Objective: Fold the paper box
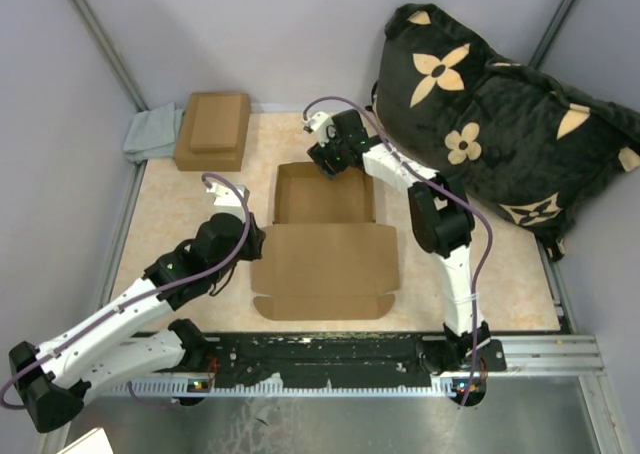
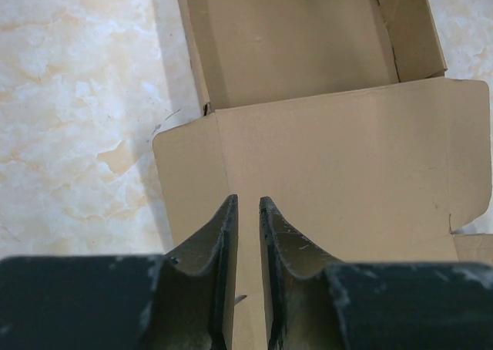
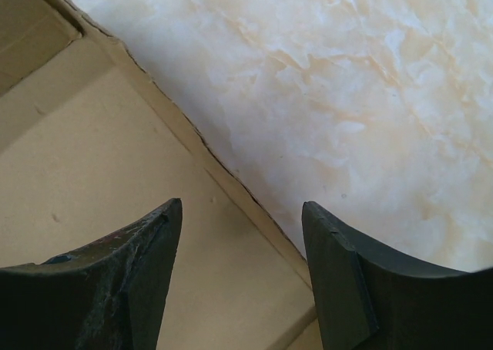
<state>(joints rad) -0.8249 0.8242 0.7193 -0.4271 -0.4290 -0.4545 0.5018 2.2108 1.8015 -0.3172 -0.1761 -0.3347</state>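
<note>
The paper box (image 1: 325, 259) is showing plain, matt brown corrugated cardboard. The desk (image 1: 500, 274) is looking smooth and faintly glossy, marbled cream. The left fingers (image 2: 219, 242) and right fingers (image 3: 139, 273) are showing scuffed, matt dark plastic. The pillow (image 1: 500, 124) at the far right corner is looking like plush cloth.

Plain brown paper box (image 1: 325, 259) — black cushion (image 1: 500, 94) with tan flowers

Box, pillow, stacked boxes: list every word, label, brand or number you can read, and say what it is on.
None: no readable text in any view.
box: plain brown cardboard, no print.
stacked boxes: plain, no label visible.
pillow: only tan flower and diamond shapes, no letters.
</note>
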